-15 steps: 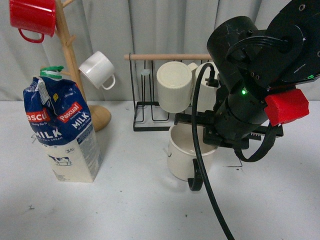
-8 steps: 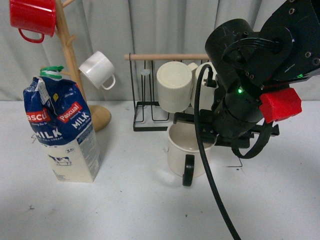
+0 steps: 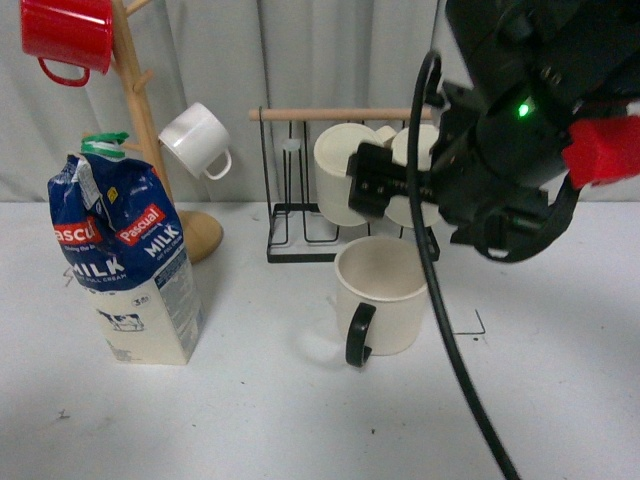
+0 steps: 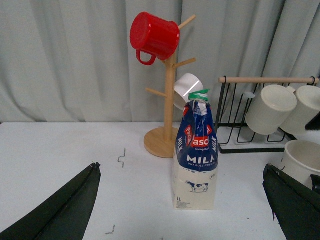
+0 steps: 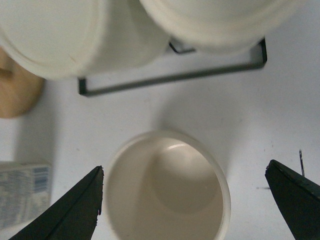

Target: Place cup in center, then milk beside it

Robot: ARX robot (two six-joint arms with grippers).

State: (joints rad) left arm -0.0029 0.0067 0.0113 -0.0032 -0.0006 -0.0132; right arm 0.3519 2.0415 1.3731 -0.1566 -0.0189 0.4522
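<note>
The cream cup (image 3: 385,295) with a black loop handle (image 3: 358,333) stands upright on the white table in front of the wire rack, its handle toward the camera. A small black corner mark (image 3: 478,325) lies just right of it. My right gripper (image 5: 184,200) is open and hangs above the cup (image 5: 167,190), apart from it; the right arm (image 3: 500,150) fills the upper right of the front view. The milk carton (image 3: 125,265) stands upright at the left. My left gripper (image 4: 180,200) is open and empty, facing the carton (image 4: 196,160) from a distance.
A black wire rack (image 3: 290,245) with a wooden bar holds cream mugs (image 3: 348,170) behind the cup. A wooden mug tree (image 3: 140,110) behind the milk carries a red mug (image 3: 65,35) and a small white mug (image 3: 195,140). A curtain hangs at the back.
My right gripper has let go of the cup and risen above it. The cup now stands free, and its handle has swung left toward the camera.
</note>
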